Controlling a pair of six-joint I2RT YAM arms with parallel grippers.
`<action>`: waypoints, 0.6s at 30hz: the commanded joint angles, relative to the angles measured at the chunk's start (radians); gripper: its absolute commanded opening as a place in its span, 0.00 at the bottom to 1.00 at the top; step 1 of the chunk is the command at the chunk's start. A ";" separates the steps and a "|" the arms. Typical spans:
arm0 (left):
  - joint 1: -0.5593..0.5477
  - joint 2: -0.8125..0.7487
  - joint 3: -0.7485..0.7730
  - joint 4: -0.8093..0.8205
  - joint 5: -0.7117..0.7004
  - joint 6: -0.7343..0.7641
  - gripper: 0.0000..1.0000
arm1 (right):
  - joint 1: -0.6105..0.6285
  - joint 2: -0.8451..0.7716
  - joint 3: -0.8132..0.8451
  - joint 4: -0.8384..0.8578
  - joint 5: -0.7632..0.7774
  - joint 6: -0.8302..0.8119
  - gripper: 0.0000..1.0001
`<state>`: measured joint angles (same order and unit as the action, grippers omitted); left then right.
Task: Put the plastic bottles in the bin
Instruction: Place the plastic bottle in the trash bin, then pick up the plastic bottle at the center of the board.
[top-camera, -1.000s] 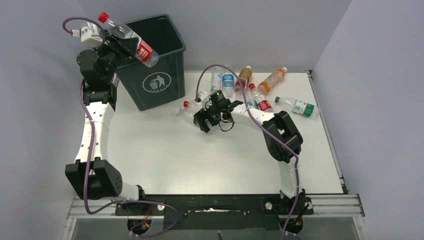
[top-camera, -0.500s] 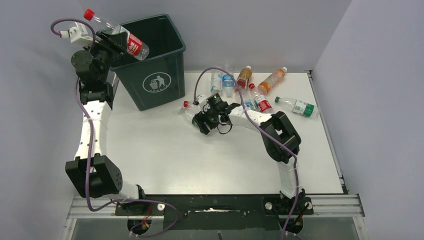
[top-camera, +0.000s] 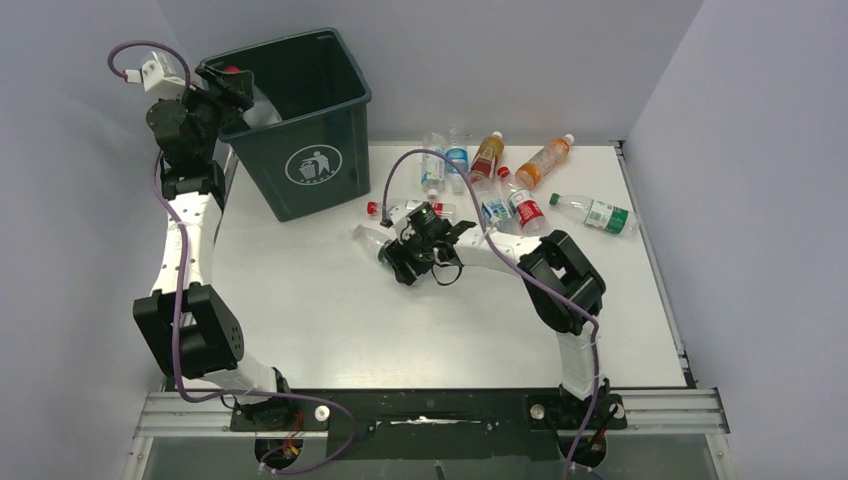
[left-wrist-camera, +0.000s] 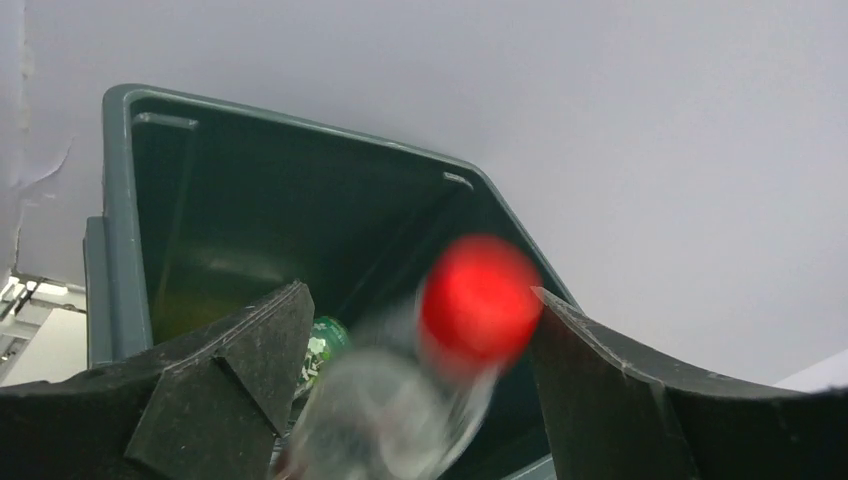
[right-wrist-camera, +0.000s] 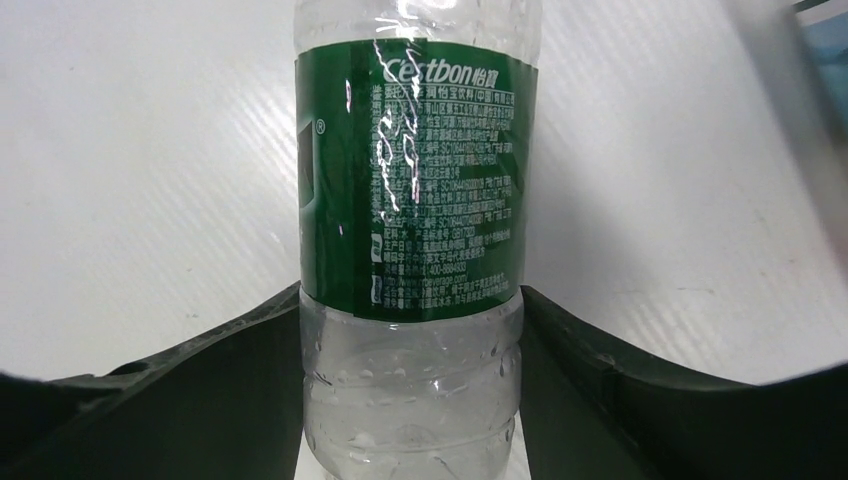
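Observation:
My left gripper (top-camera: 228, 88) hangs at the left rim of the dark green bin (top-camera: 310, 165) with its jaws apart. A clear red-capped bottle (left-wrist-camera: 478, 300) drops, blurred, between them into the bin (left-wrist-camera: 250, 200). A green-labelled bottle (left-wrist-camera: 322, 345) lies deep inside. In the middle of the table my right gripper (top-camera: 397, 255) is closing on a clear bottle with a green label (right-wrist-camera: 415, 150), which lies on the white table. Both fingers (right-wrist-camera: 250, 370) are beside its lower body. The same bottle (top-camera: 367, 237) pokes out to the gripper's left in the top view.
More bottles lie behind the right gripper: a red-capped clear one (top-camera: 405, 210), a blue-labelled one (top-camera: 455, 160), two orange ones (top-camera: 488, 152) (top-camera: 545, 160), a red-labelled one (top-camera: 520, 202) and a green-labelled one (top-camera: 597, 213). Walls close in on three sides.
The left gripper opened and let go of the red-labelled bottle, which now falls into the bin. The right gripper shifted slightly toward me and is closing on the green-labelled bottle.

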<state>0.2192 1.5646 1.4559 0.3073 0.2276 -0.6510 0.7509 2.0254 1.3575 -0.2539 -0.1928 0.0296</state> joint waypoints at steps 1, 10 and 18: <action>0.012 0.011 0.091 -0.026 0.004 0.012 0.80 | 0.015 -0.101 -0.029 0.006 0.004 0.035 0.62; 0.028 -0.082 0.126 -0.151 0.021 0.012 0.83 | 0.018 -0.238 -0.065 -0.009 -0.003 0.073 0.61; 0.029 -0.209 0.088 -0.247 0.108 -0.035 0.83 | 0.018 -0.333 -0.090 -0.012 -0.005 0.101 0.60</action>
<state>0.2440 1.4551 1.5230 0.0799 0.2661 -0.6544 0.7673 1.7599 1.2755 -0.2928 -0.1940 0.1051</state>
